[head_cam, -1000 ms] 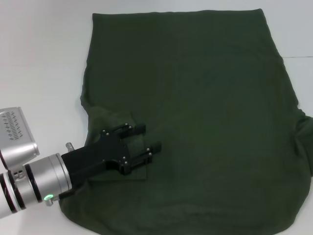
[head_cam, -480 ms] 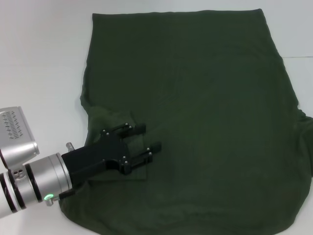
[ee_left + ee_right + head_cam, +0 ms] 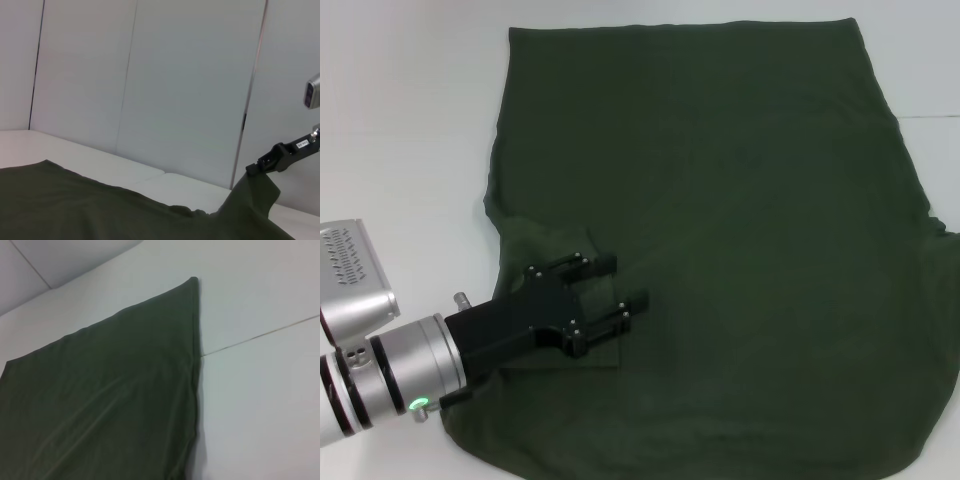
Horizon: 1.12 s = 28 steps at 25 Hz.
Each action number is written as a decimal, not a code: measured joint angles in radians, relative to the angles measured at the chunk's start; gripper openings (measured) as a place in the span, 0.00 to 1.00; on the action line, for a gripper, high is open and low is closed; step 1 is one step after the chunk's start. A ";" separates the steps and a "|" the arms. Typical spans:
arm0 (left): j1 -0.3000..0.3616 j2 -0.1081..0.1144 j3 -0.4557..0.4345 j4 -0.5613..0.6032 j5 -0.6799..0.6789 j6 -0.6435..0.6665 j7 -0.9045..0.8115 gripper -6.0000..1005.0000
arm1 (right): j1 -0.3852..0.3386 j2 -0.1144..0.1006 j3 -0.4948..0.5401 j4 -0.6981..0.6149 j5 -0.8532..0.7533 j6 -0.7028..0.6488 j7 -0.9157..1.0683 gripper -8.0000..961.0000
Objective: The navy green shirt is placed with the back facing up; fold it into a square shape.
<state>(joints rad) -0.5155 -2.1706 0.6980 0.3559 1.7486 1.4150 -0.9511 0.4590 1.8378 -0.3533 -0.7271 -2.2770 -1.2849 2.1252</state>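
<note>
The navy green shirt (image 3: 720, 230) lies spread flat on the white table, plain side up, hem at the far end. Its left sleeve (image 3: 550, 250) is folded inward onto the body. My left gripper (image 3: 625, 281) rests open over that folded sleeve, holding nothing. My right gripper is outside the head view. It shows in the left wrist view (image 3: 262, 167), shut on a raised peak of the shirt (image 3: 252, 192) at its right side. The right wrist view shows the shirt's body and a far corner (image 3: 125, 390).
The white table (image 3: 410, 120) has bare room to the left of the shirt and beyond it. A thin seam line (image 3: 260, 335) crosses the table at the shirt's right. Pale wall panels (image 3: 175, 85) stand behind the table.
The shirt's right sleeve edge has shifted and straightened at the right border of the head view. My left gripper has not moved.
</note>
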 joint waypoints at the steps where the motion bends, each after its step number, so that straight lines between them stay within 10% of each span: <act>1: 0.000 0.000 0.000 0.000 0.000 0.000 0.000 0.63 | 0.002 0.000 -0.001 0.000 0.000 0.000 0.000 0.07; 28: -0.005 0.000 0.000 0.000 0.000 -0.001 0.000 0.63 | 0.043 -0.005 0.003 -0.059 0.003 -0.113 0.053 0.07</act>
<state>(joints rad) -0.5202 -2.1706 0.6980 0.3559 1.7486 1.4137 -0.9511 0.5020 1.8324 -0.3499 -0.7861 -2.2738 -1.3983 2.1779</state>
